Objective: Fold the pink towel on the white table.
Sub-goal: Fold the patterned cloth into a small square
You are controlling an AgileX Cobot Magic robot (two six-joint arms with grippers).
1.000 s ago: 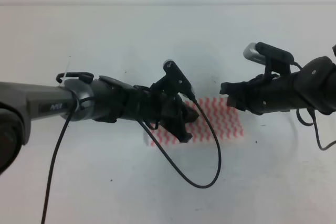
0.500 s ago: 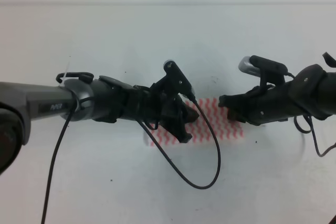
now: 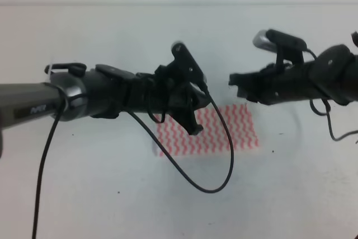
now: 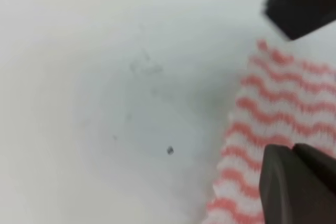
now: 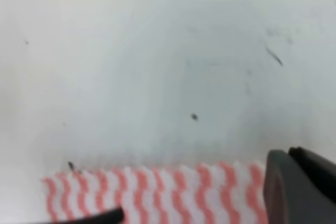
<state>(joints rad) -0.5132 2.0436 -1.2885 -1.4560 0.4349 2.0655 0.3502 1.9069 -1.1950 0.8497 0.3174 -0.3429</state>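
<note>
The pink towel [image 3: 224,134] lies flat on the white table [image 3: 100,194] as a small rectangle, and neither gripper touches it. My left gripper [image 3: 194,120] hovers over the towel's left end. In the left wrist view its two dark fingers [image 4: 294,184] stand wide apart with nothing between them, above the towel's edge [image 4: 273,108]. My right gripper [image 3: 236,85] hangs above and beyond the towel's far right corner. In the right wrist view one finger [image 5: 299,187] shows at the lower right, well off centre, with the towel's far edge [image 5: 157,192] below.
A black cable [image 3: 215,186] loops from the left arm down over the towel's front edge onto the table. Small dark specks [image 5: 194,116] mark the white surface. The table's far edge [image 3: 179,5] runs along the top of the high view.
Both grippers have lifted and drawn back from the towel toward the far side. More of the towel's left half now shows, and it lies flat.
</note>
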